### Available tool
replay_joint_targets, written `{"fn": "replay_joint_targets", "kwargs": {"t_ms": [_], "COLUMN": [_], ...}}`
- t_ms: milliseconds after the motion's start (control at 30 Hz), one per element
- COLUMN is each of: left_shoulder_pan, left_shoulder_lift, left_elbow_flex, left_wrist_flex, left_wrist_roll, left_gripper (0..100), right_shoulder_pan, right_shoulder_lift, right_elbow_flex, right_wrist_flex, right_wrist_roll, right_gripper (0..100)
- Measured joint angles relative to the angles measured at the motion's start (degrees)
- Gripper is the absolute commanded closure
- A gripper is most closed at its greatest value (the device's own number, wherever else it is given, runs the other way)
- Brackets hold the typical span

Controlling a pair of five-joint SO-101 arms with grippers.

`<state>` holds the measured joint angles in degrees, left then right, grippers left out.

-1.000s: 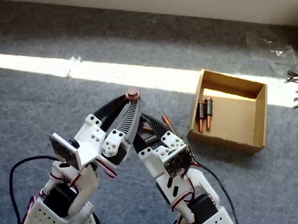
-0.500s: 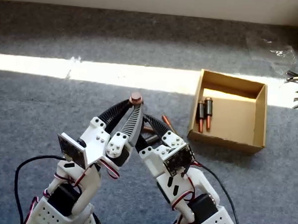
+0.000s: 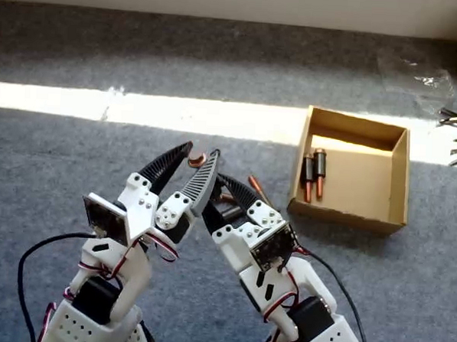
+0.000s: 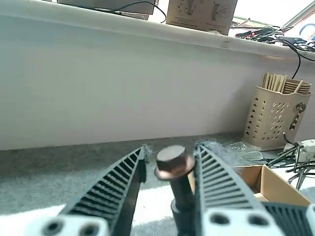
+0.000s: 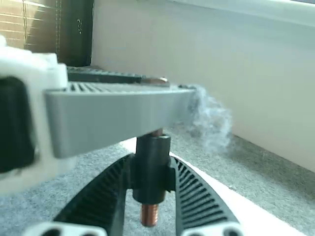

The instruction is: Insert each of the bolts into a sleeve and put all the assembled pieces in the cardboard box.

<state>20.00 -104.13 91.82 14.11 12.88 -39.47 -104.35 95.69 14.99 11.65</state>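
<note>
Two white arms (image 3: 123,288), ribbed black fingers (image 3: 167,164), red-and-black wiring (image 3: 161,253), looping black cables (image 3: 22,271)

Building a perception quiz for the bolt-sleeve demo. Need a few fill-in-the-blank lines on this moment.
1. The cardboard box holds ___ assembled pieces.
2. The right claw is shut on a black ___, with the bolt poking out of its end.
3. The left claw stands ___ around the bolt's head.
Missing words: two; sleeve; open.
</note>
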Motion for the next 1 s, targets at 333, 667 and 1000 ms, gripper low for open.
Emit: {"fn": "replay_joint_targets", "kwargs": {"t_ms": [333, 667, 1000], "left_shoulder_pan": [-0.2, -0.4, -6.9], "left_shoulder_lift": [0.0, 0.0, 0.0], "left_elbow_flex": [0.0, -0.5, -7.1], "left_wrist_flex": [0.0, 0.0, 0.0], "left_wrist_roll": [0.0, 0.0, 0.0], "left_gripper": [79, 78, 81], "right_shoulder_pan": [0.0, 0.0, 5.5], "right_shoulder_lift": [0.0, -0.1, -0.1], "right_elbow_flex": [0.0, 0.0, 0.0], "right_wrist_flex": [0.0, 0.0, 0.0], "right_wrist_roll": [0.0, 0.0, 0.0], "right_gripper": [99.3, 99.3, 99.3]}}
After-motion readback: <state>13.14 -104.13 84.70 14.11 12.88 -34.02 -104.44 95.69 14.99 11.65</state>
